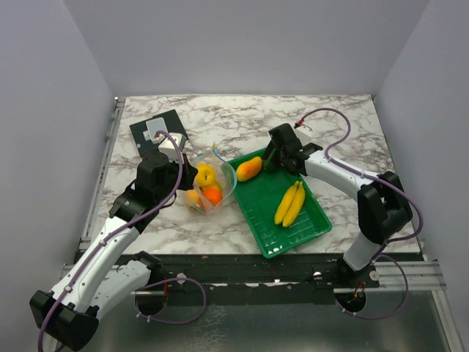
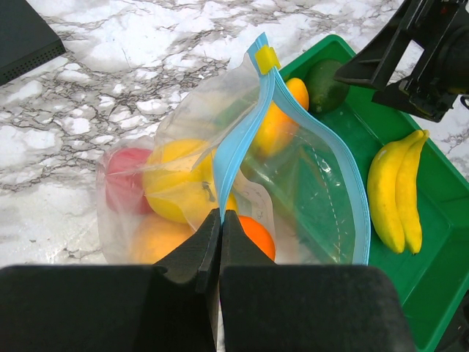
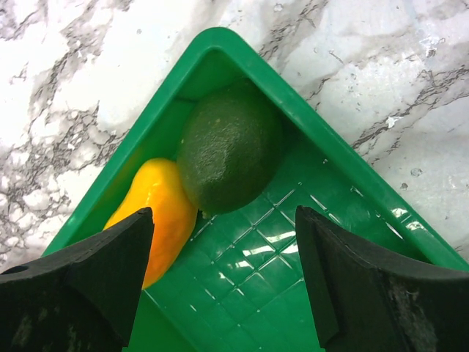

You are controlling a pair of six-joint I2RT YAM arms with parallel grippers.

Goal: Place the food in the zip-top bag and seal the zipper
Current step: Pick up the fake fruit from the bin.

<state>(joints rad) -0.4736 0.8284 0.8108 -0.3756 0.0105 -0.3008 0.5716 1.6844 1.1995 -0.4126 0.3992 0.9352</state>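
The left gripper (image 2: 220, 218) is clamped on the blue zipper (image 2: 238, 139) of the clear zip-top bag (image 2: 315, 191). The bag sits mid-desk beside the green tray (image 3: 344, 165) and holds a red apple (image 2: 121, 185) and an orange (image 2: 258, 232). The right gripper (image 3: 223, 220), jaws wide, hangs over the tray's far corner above a dark green fruit (image 3: 229, 150). 2 bananas (image 1: 290, 204) lie in the tray.

Left pincer (image 2: 220, 220) tight on the zipper (image 2: 236, 143) (zip-top bag (image 2: 311, 187) agape)

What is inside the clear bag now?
The zip-top bag holds a red fruit, a yellow fruit, a round orange and another yellow-orange piece. The left gripper covers the bag's near part, so more may hide there.
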